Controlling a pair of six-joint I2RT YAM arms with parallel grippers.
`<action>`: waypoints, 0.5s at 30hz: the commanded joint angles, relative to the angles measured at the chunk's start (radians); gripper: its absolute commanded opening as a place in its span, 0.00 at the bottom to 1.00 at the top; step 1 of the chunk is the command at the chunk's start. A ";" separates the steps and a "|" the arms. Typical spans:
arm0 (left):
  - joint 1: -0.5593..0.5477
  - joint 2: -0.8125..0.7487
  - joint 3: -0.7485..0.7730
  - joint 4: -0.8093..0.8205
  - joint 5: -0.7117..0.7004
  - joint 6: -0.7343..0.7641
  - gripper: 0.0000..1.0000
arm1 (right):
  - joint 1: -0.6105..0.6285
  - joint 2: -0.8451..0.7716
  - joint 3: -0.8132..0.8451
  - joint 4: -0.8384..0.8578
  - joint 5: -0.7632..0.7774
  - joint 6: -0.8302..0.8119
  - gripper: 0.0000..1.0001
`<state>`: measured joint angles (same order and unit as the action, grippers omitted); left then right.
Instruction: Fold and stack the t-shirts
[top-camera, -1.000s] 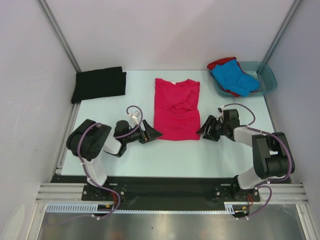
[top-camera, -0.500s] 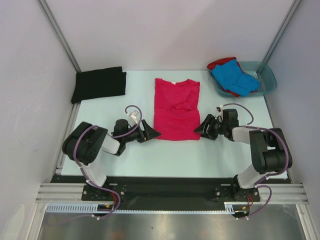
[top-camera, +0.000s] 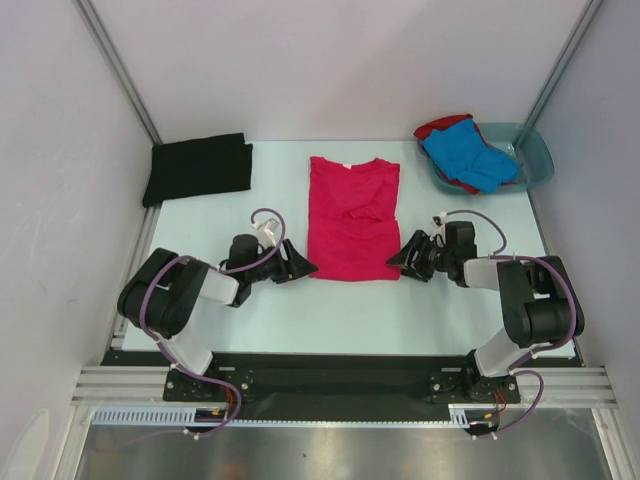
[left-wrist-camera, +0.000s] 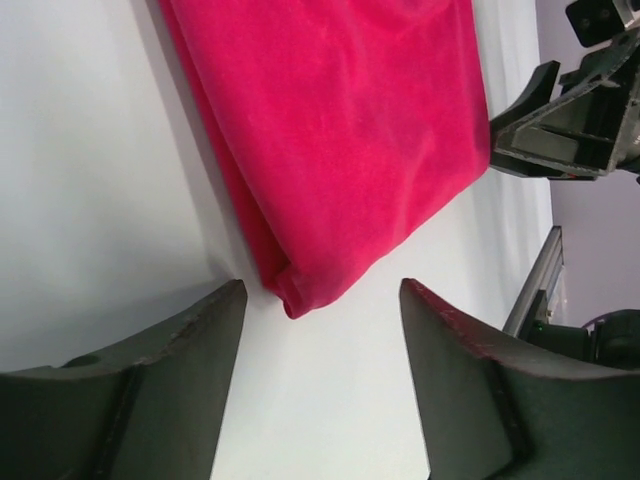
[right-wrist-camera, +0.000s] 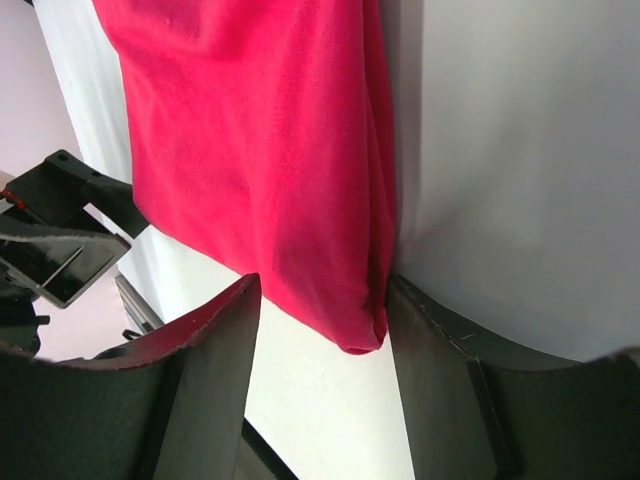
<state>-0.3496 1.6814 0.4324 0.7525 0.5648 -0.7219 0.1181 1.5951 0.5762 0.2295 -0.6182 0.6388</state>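
folded pink shirt (top-camera: 352, 215) lies centre, folded black shirt (top-camera: 198, 168) left, blue shirt (top-camera: 470, 160) atop red shirt (top-camera: 440, 127) right.

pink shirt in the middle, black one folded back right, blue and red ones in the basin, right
No: the top external view shows the black t-shirt folded at the back left. The pink t-shirt, blue t-shirt, red t-shirt and basin are as you say.

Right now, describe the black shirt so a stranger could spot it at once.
On the pale table, look to the far left corner. The black t-shirt lies there alone, folded into a flat rectangle. It is the only dark garment; the pink t-shirt lies mid-table, the blue t-shirt and red t-shirt are heaped in the teal basin.
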 joint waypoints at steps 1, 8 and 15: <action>-0.008 0.024 -0.003 -0.087 -0.055 0.056 0.68 | 0.018 0.016 -0.041 -0.022 0.028 0.010 0.59; -0.022 0.055 -0.003 -0.065 -0.057 0.055 0.49 | 0.049 0.032 -0.059 0.020 0.028 0.051 0.54; -0.031 0.106 -0.008 0.014 -0.022 0.019 0.39 | 0.063 0.034 -0.075 0.037 0.035 0.064 0.53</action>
<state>-0.3645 1.7397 0.4339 0.7918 0.5381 -0.7090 0.1696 1.6009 0.5350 0.3080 -0.6186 0.7067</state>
